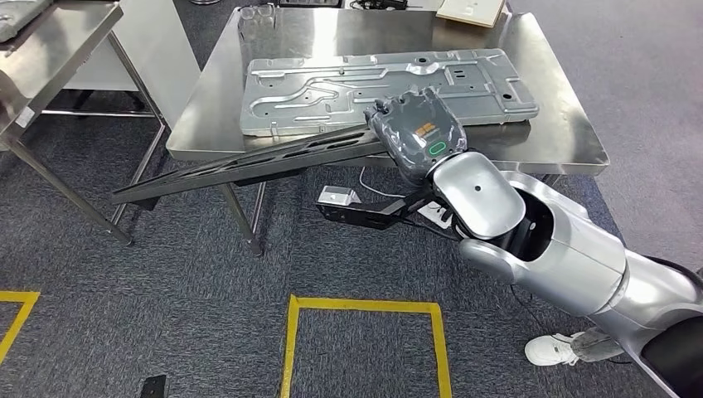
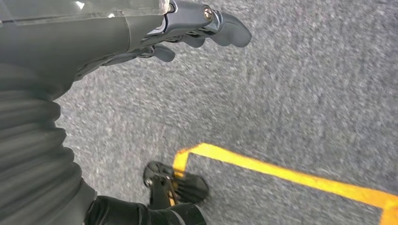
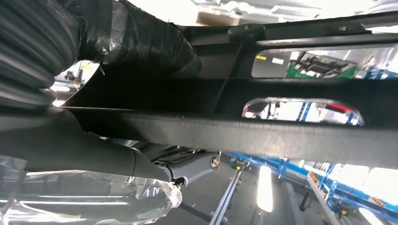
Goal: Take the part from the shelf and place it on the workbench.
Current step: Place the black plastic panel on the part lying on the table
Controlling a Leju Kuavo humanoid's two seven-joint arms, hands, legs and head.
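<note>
While the right hand (image 1: 417, 133) is closed around one end of the long dark part (image 1: 249, 162), the other end hangs off the workbench (image 1: 564, 137) toward 8 o'clock. I judge it could swing or slip, since only one end is held. The left hand (image 2: 187, 30) holds nothing, fingers loosely apart. No containers are visible.

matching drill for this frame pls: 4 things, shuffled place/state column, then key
Things:
1. long dark part
2. stamped silver panel
3. left hand
4. yellow floor tape

Places/states:
A. hangs over grey carpet, holding nothing
B. flat on the steel workbench
C. gripped at one end by the right hand, sloping off the bench edge
D. square outline on the carpet

Pairs: 1-C, 2-B, 3-A, 4-D
</note>
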